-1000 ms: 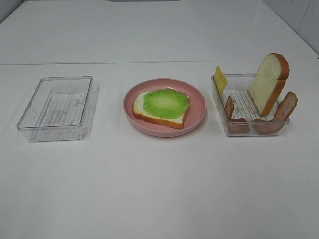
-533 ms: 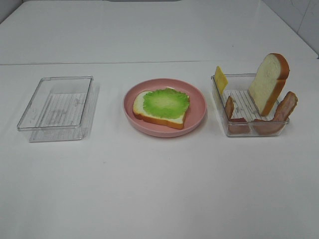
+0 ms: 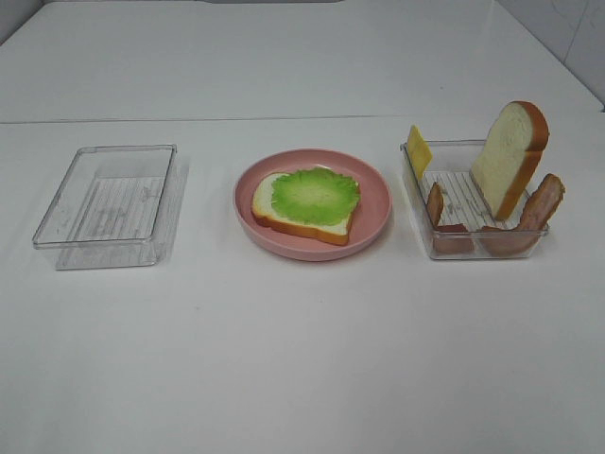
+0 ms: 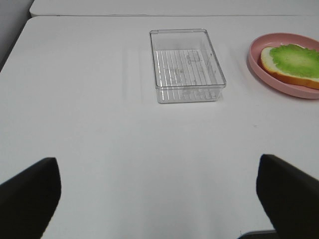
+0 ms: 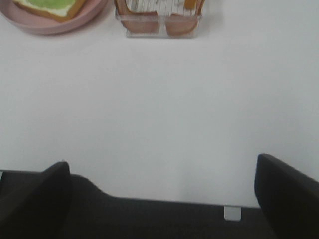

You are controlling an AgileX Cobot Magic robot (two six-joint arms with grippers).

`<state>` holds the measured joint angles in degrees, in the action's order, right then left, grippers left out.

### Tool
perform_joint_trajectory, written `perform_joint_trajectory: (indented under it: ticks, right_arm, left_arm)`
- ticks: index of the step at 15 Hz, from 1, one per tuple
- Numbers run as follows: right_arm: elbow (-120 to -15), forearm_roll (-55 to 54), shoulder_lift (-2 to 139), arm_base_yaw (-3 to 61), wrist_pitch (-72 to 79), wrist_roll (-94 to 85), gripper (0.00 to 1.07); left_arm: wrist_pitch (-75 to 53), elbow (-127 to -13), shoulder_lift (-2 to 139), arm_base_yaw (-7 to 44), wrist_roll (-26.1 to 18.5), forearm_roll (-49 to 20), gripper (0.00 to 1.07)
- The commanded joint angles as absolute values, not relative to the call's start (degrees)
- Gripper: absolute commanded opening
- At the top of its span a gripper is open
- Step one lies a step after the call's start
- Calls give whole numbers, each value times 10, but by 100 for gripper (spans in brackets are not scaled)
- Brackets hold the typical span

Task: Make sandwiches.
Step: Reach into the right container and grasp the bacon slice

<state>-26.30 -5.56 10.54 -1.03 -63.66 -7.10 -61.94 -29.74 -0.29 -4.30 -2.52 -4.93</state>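
A bread slice (image 3: 284, 216) topped with green lettuce (image 3: 315, 195) lies on the pink plate (image 3: 378, 204) at the table's middle. A clear tray (image 3: 460, 244) on the right holds an upright bread slice (image 3: 510, 156), a yellow cheese square (image 3: 418, 151) and bacon strips (image 3: 542, 201). Neither arm shows in the exterior high view. My left gripper (image 4: 157, 164) is open and empty, high over bare table short of the empty tray (image 4: 187, 64). My right gripper (image 5: 162, 164) is open and empty, well short of the bacon tray (image 5: 159, 25).
An empty clear tray (image 3: 109, 203) stands at the left. The plate rim (image 4: 259, 67) with the lettuce slice (image 4: 294, 62) shows in the left wrist view, and the plate (image 5: 50, 25) in the right wrist view. The table is white.
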Motion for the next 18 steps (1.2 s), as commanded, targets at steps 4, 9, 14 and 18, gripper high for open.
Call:
perform_joint_trajectory:
  ticks: [4, 9, 14, 18]
  right_arm:
    - [-352, -69, 360, -13, -603, -73, 96]
    - [-545, -103, 675, -13, -568, -73, 96]
    - [-752, -92, 907, -14, -629, -88, 96]
    - [-837, -74, 1016, -15, -664, -102, 96]
  left_arm:
    - [-613, -297, -14, -44, -23, -54, 102]
    - [-613, -297, -14, -44, -23, -54, 102]
    - [-613, -297, -14, -44, -23, -54, 102]
    - [-613, -297, -14, -44, -23, -54, 102]
